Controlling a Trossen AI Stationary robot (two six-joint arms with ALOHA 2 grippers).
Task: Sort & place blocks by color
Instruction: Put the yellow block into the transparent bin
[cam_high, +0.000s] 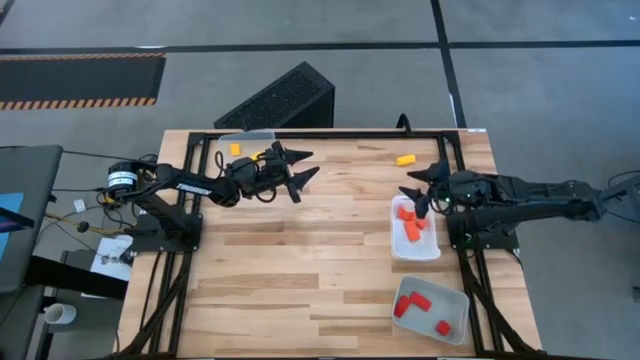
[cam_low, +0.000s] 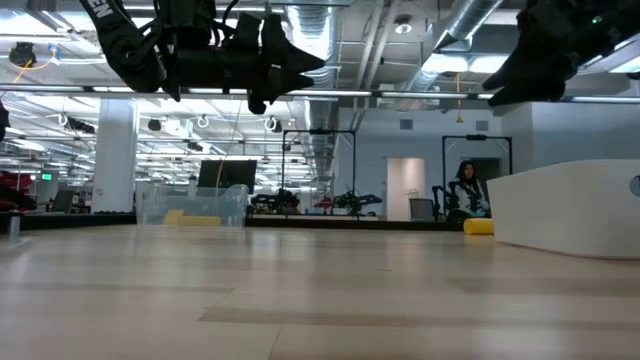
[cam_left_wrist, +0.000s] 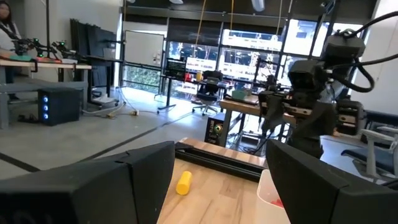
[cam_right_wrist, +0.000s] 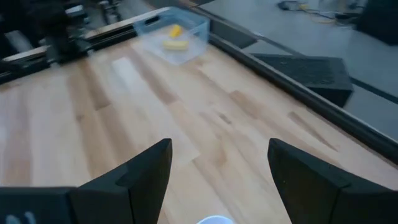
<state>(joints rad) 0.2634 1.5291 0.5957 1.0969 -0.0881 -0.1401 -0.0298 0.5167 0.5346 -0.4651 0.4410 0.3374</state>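
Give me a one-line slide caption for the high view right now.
Both grippers open and empty: left gripper beside the clear tray, right gripper above the orange blocks; one yellow block loose.

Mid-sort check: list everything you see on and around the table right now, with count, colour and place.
Yellow blocks: two in the clear tray at the far left, one loose on the table at the far right.
Orange blocks: about three, in the white tray at the right edge.
Red blocks: about three, in the near-right tray.
Black box: one, on the floor beyond the table.
Person: one, seated far behind.
Left gripper: open, empty, raised near the clear tray.
Right gripper: open, empty, above the white tray.
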